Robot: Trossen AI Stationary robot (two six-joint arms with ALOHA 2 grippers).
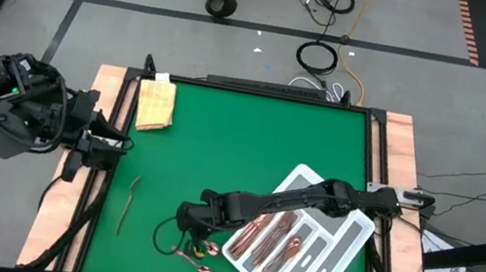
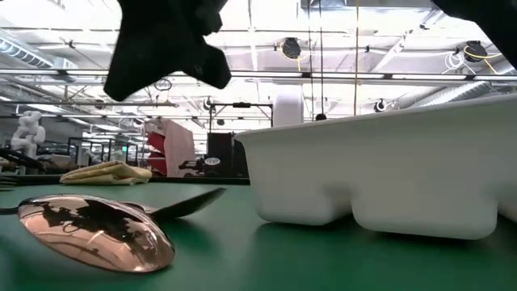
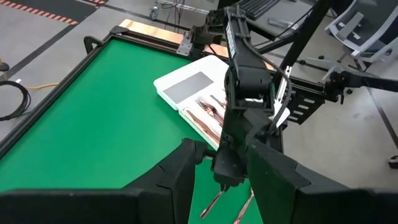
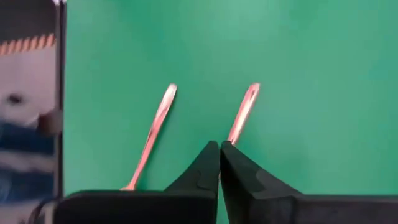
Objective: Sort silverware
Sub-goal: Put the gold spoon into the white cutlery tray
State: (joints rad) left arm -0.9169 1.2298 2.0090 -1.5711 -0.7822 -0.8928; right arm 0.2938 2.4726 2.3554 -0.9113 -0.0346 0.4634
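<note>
Two copper spoons [image 1: 200, 259] lie side by side on the green mat near the table's near edge. In the low view, one spoon's bowl [image 2: 97, 230] rests on the mat and the second spoon [image 2: 186, 202] lies behind it. My right gripper [image 1: 194, 237] [image 4: 219, 144] hovers above them with its fingers shut and empty; its fingers hide part of one spoon's handle [image 4: 244, 112]. More silverware [image 1: 270, 239] lies in the white tray [image 1: 301, 175]. One slim piece [image 1: 128, 204] lies alone toward the mat's left side. My left gripper [image 1: 118, 145] [image 3: 221, 155] waits open at the table's left edge.
The yellow-tan folded cloth [image 1: 155, 104] lies at the mat's far left corner. The tray [image 2: 380, 170] sits skewed at the near right, under my right arm. Bare green mat spans the middle and far side. Cables lie on the floor beyond the table.
</note>
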